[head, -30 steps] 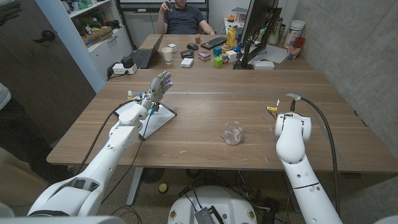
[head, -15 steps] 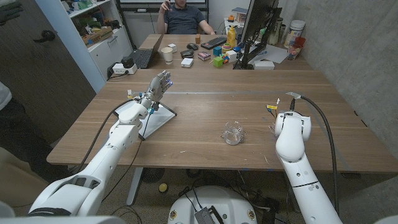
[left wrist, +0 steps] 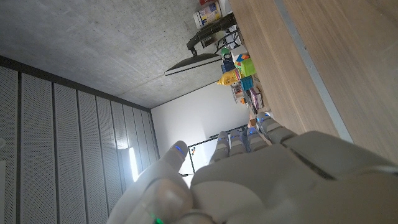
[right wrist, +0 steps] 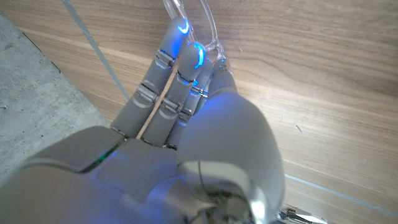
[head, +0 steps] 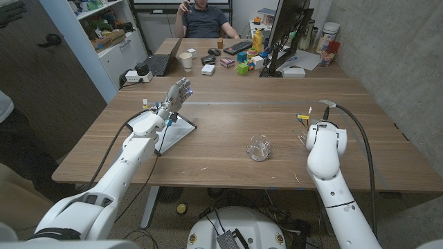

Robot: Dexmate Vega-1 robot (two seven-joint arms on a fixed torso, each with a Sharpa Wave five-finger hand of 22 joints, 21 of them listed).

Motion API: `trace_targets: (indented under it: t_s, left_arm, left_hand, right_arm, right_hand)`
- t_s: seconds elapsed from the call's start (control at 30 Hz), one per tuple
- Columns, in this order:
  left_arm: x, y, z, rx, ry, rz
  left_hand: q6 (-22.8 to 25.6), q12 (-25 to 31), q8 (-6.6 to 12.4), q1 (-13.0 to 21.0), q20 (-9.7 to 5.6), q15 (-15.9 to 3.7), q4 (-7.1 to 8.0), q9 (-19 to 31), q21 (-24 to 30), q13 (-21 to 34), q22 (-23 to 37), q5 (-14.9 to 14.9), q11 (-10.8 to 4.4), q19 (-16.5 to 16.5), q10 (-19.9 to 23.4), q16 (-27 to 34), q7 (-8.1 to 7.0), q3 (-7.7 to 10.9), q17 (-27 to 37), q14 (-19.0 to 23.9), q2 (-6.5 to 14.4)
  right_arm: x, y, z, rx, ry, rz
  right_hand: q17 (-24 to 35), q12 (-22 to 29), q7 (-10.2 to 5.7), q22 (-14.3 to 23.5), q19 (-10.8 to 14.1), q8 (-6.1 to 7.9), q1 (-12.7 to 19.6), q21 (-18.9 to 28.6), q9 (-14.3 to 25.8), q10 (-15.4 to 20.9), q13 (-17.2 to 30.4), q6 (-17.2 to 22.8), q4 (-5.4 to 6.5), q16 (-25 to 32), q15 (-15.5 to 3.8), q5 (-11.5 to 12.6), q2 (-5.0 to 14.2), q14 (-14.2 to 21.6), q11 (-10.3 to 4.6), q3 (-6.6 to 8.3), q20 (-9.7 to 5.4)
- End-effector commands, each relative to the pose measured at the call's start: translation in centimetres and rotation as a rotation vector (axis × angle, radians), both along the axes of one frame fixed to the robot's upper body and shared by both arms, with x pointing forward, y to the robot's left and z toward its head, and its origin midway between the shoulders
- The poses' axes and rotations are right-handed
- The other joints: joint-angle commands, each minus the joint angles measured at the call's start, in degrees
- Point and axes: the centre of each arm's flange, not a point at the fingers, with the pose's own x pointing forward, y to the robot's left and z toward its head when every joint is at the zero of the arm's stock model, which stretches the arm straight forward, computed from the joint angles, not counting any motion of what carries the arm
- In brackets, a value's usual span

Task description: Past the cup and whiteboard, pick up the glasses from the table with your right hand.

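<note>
The clear-framed glasses [right wrist: 213, 34] are just off the wooden table [head: 228, 117], held in the fingertips of my right hand [right wrist: 186, 124]. Its fingers [right wrist: 163, 81] reach out straight and close together and grip the frame. In the head view my right forearm [head: 325, 149] covers that hand, near the table's right front. A clear cup [head: 259, 147] stands to its left, at the front middle. The whiteboard [head: 174, 133] lies on the left, and my left hand [head: 178, 93] hovers just beyond it, fingers straight, holding nothing.
A person [head: 204, 17] sits at the far end behind a laptop [head: 160, 63], a paper cup [head: 186, 61], a keyboard [head: 237, 47], a monitor [head: 287, 31] and small coloured items. A cable [head: 356, 138] arcs along my right arm.
My right wrist has crept slightly forward, away from the table's front edge. The left arm, the cup and the whiteboard have stayed put.
</note>
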Motion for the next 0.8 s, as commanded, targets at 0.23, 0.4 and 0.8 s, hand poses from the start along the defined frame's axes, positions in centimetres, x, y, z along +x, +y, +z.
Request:
trace_targets:
  t_s: [0.23, 0.4, 0.8]
  left_arm:
    - [0.2, -0.2, 0.4, 0.003, -0.004, 0.002]
    - [0.2, -0.2, 0.5, 0.003, -0.006, 0.003]
    - [0.2, -0.2, 0.7, 0.002, -0.014, 0.001]
  left_hand:
    - [-0.32, 0.38, 0.21, -0.36, 0.52, 0.17, 0.03, 0.26, 0.18, 0.25, 0.13, 0.2, 0.03, 0.17, -0.45, 0.24, 0.13, -0.3, 0.21, -0.47, 3.85]
    - [-0.34, 0.4, 0.21, -0.34, 0.48, 0.19, 0.03, 0.26, 0.19, 0.25, 0.13, 0.21, 0.08, 0.18, -0.41, 0.24, 0.17, -0.32, 0.21, -0.47, 3.89]
    - [-0.3, 0.4, 0.24, -0.31, 0.49, 0.23, 0.01, 0.25, 0.19, 0.24, 0.13, 0.21, 0.24, 0.17, -0.41, 0.24, 0.16, -0.38, 0.21, -0.46, 3.92]
  right_arm:
    - [-1.5, -0.5, 2.3, 0.029, -0.138, 0.053]
    - [-1.9, -0.9, 2.9, 0.052, -0.172, 0.062]
    - [-3.8, -1.7, 4.2, 0.107, -0.274, 0.103]
  right_hand:
    - [1.24, 0.66, 0.98, -0.11, 0.19, 2.15, 0.4, 1.22, 0.26, 0.83, -0.04, 2.16, -0.02, -0.62, 0.02, -0.46, 0.1, 1.01, 0.19, 0.3, -0.19]
    - [1.51, 0.72, 1.09, -0.25, 0.09, 2.32, 0.44, 1.64, 0.22, 0.86, -0.06, 2.19, 0.05, -0.99, 0.01, -0.61, 0.09, 1.32, 0.04, 0.37, -0.21]
    - [2.69, 0.83, 1.19, -0.62, 0.08, 2.57, 0.47, 2.73, -0.02, 1.02, -0.18, 2.19, 0.22, -1.69, 0.02, -0.97, 0.02, 1.76, 0.1, 0.53, -0.21]
